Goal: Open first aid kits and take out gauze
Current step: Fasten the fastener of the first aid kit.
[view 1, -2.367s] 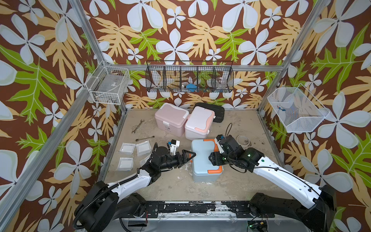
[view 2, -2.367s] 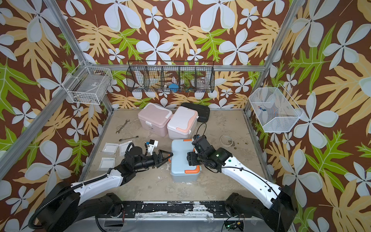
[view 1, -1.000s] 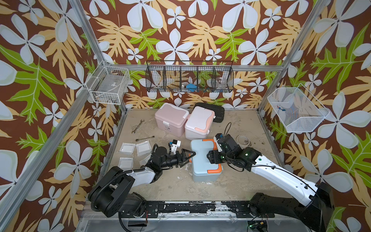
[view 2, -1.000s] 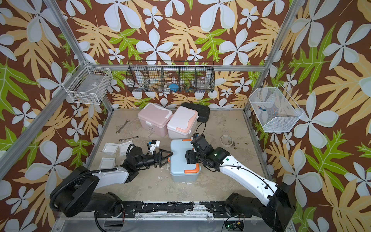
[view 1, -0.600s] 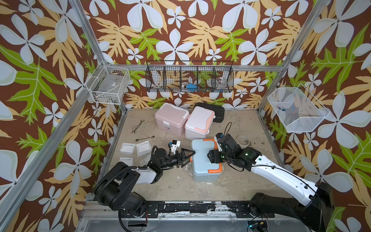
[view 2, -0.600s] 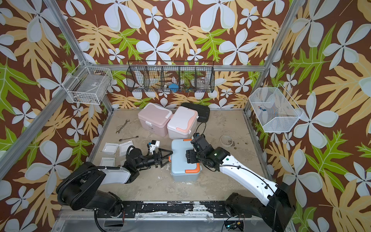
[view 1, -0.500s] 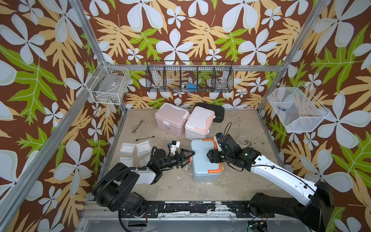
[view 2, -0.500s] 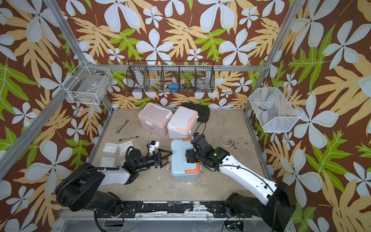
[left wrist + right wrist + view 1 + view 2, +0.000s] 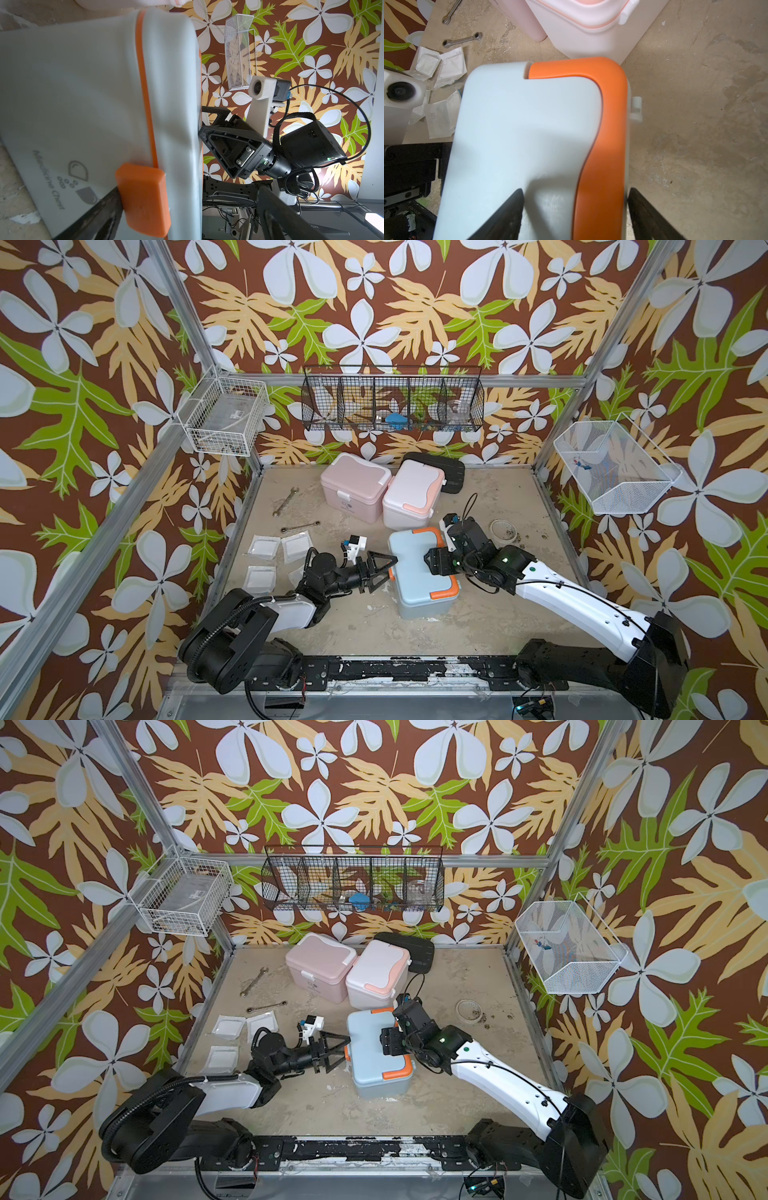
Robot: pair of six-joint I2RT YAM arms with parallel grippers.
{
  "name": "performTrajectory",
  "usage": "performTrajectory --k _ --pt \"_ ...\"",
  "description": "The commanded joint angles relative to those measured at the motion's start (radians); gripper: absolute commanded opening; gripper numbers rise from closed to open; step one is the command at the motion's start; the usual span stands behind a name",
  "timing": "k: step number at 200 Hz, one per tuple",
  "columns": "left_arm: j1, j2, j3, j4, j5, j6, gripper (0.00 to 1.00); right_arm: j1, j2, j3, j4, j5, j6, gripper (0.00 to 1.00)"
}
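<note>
**The left arm has folded up, but the blue box is still shut.**

The left claw (image 9: 392,567) stays wide open right at the front of the blue first aid kit (image 9: 411,572), with one finger just beside its orange latch (image 9: 143,197). Only the arm behind it has bunched up since a moment ago. The right claw (image 9: 575,190) has shifted a little to the left. It sits on top of the lid with its jaws apart, one finger on the lid and one off the side, and the orange handle (image 9: 604,124) is between them. It seems to hold the kit down, not pinch it. So I think flipping the latch comes next. A few gauze packets (image 9: 264,548) lie behind the left claw. The pink kit (image 9: 353,485) and the white kit (image 9: 409,493) stand shut past the right claw.
</note>
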State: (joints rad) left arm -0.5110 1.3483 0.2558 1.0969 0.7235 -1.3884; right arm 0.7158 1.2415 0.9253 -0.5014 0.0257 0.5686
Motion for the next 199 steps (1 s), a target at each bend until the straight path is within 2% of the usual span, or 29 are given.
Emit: performTrajectory --k 1,70,108,139,150,167,191,199 --pt "0.008 -0.032 0.001 0.097 0.024 0.020 1.00 0.004 0.021 -0.019 -0.189 0.010 -0.031 0.77" --pt "0.026 -0.134 0.008 -0.120 0.002 0.115 1.00 0.004 0.027 -0.017 -0.185 0.006 -0.032 0.77" --pt "0.029 -0.192 0.059 -0.436 -0.065 0.240 1.00 0.004 0.025 -0.017 -0.186 0.004 -0.032 0.77" --pt "0.029 -0.276 0.160 -0.778 -0.165 0.379 0.98 0.003 0.023 -0.018 -0.184 0.002 -0.032 0.77" --pt "0.029 -0.304 0.213 -0.906 -0.204 0.429 0.92 0.004 0.022 -0.017 -0.183 0.002 -0.032 0.77" --pt "0.026 -0.331 0.287 -1.049 -0.247 0.478 0.77 0.003 0.024 -0.017 -0.180 0.002 -0.033 0.77" --pt "0.003 -0.336 0.353 -1.155 -0.291 0.504 0.42 0.003 0.028 -0.019 -0.169 -0.004 -0.031 0.77" --pt "-0.009 -0.325 0.371 -1.172 -0.301 0.507 0.34 0.004 0.030 -0.021 -0.167 -0.006 -0.029 0.77"
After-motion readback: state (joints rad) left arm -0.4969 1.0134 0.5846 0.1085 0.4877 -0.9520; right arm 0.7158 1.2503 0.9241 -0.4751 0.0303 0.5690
